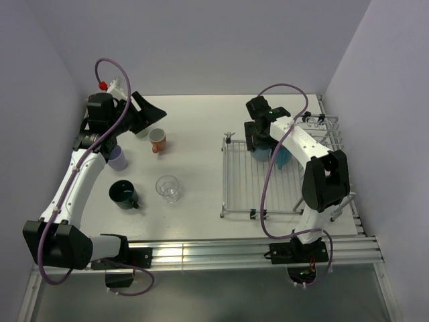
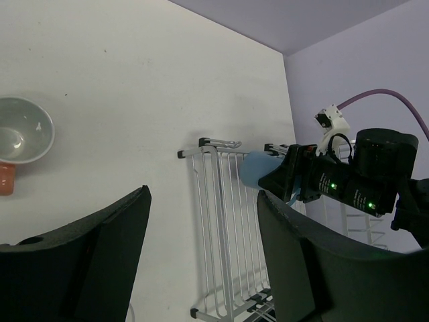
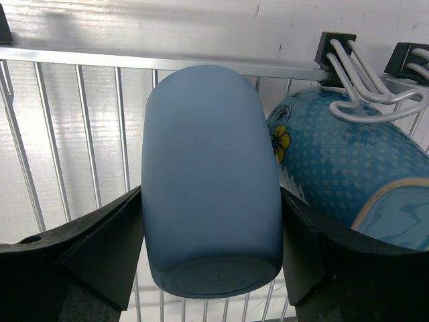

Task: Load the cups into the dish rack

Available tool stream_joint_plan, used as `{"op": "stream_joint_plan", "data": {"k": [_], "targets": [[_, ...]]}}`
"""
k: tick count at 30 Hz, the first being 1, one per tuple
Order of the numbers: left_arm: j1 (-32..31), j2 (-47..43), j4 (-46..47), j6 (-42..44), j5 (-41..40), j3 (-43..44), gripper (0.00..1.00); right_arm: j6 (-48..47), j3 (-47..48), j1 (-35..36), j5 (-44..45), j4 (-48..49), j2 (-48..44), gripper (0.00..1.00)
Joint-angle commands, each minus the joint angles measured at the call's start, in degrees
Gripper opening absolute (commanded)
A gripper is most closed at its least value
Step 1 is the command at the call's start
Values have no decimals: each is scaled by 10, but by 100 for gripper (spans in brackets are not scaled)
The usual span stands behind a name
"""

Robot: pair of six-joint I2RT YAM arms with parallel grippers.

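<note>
My right gripper (image 1: 260,149) is shut on a light blue cup (image 3: 211,181), base toward the wrist camera, at the far end of the silver wire dish rack (image 1: 238,181). A blue patterned cup (image 3: 342,168) lies on the rack right beside it. My left gripper (image 1: 149,113) is open and empty at the far left, above a pale green cup (image 2: 20,131). An orange cup (image 1: 158,140), a lavender cup (image 1: 118,158), a dark green mug (image 1: 124,194) and a clear glass tumbler (image 1: 168,189) stand on the table at left. The rack (image 2: 221,221) also shows in the left wrist view.
The rack's raised wire side section (image 1: 325,131) runs along its right, near the right wall. White hooks (image 3: 362,100) of the rack rest over the patterned cup. Metal rails (image 1: 221,251) border the table's near edge.
</note>
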Motion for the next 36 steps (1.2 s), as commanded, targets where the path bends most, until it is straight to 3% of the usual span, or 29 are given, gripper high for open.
{"op": "stream_joint_plan", "data": {"k": [1, 15, 18, 25, 36], "targets": [[3, 0, 6, 8, -1, 20, 71, -5, 14, -4, 1, -16, -12, 47], [3, 0, 8, 6, 1, 15, 71, -10, -9, -4, -8, -18, -29, 44], [3, 0, 6, 8, 0, 16, 71, -8, -11, -4, -9, -15, -26, 47], [3, 3, 5, 8, 1, 15, 71, -8, -12, -4, -5, -10, -17, 64], [3, 4, 2, 9, -1, 16, 72, -6, -11, -4, 1, -2, -8, 77]]}}
